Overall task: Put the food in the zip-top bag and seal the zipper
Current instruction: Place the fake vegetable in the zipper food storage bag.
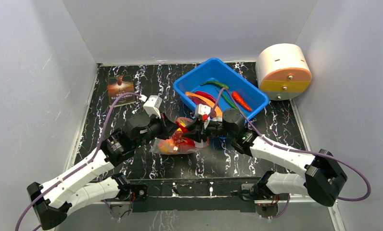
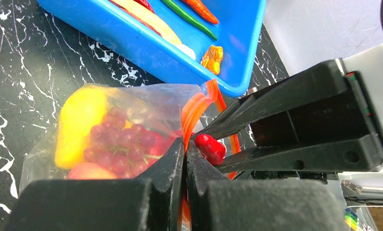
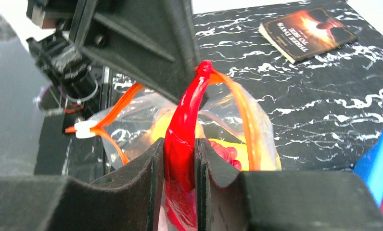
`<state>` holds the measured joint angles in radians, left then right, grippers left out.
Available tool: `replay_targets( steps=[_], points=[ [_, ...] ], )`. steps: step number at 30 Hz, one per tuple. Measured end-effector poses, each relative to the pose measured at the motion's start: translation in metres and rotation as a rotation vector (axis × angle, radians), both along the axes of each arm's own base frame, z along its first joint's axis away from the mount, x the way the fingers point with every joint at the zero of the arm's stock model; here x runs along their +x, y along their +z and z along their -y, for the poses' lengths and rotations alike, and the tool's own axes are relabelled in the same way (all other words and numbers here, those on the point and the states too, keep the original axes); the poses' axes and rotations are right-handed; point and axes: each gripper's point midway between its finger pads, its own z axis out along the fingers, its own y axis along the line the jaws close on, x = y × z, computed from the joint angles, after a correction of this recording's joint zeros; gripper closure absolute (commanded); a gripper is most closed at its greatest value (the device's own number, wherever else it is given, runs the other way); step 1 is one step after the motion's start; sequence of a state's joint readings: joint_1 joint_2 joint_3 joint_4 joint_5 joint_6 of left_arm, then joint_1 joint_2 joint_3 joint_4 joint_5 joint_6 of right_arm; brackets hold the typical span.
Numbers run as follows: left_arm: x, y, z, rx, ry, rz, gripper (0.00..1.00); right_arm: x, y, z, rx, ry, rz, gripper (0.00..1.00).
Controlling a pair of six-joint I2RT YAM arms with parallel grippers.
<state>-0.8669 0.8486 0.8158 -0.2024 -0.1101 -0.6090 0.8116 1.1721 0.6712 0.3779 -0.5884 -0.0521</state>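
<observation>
Between right fingers (image 3: 144,185), red chili (image 3: 182,127)

Marbled table (image 1: 132,166): bag (image 1: 164,147), tub (image 1: 181,89), book (image 1: 121,90).

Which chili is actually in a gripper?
The red chili pinched between the right gripper's fingers at the zip-top bag's mouth. The other chilies, red and green, lie loose in the blue tub.

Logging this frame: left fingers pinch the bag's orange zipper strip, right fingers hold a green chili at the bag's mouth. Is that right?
Not quite. The chili in the right fingers is red, not green; the right wrist view shows it clamped between them. A green chili lies in the blue tub. The rest holds: the left fingers pinch the zipper of the bag.
</observation>
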Motion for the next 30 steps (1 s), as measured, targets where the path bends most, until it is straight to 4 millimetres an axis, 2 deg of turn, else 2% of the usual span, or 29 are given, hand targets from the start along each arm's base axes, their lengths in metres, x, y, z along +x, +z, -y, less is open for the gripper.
replay_targets(
  steps=[6, 12, 24, 30],
  points=[
    [-0.003, 0.003, 0.0, -0.008, -0.016, 0.008, 1.0, -0.007, -0.015, -0.004, -0.052, 0.106, 0.122, 0.74],
    [-0.004, 0.004, 0.001, -0.008, -0.025, 0.01, 1.0, -0.011, -0.044, -0.003, -0.146, 0.181, 0.174, 0.75],
    [-0.006, 0.007, 0.0, -0.018, -0.034, 0.017, 1.0, -0.01, -0.054, -0.001, -0.204, 0.217, 0.237, 0.76],
    [-0.007, 0.008, 0.001, -0.02, -0.037, 0.015, 1.0, -0.008, -0.065, 0.001, -0.24, 0.219, 0.245, 0.67]
  ],
)
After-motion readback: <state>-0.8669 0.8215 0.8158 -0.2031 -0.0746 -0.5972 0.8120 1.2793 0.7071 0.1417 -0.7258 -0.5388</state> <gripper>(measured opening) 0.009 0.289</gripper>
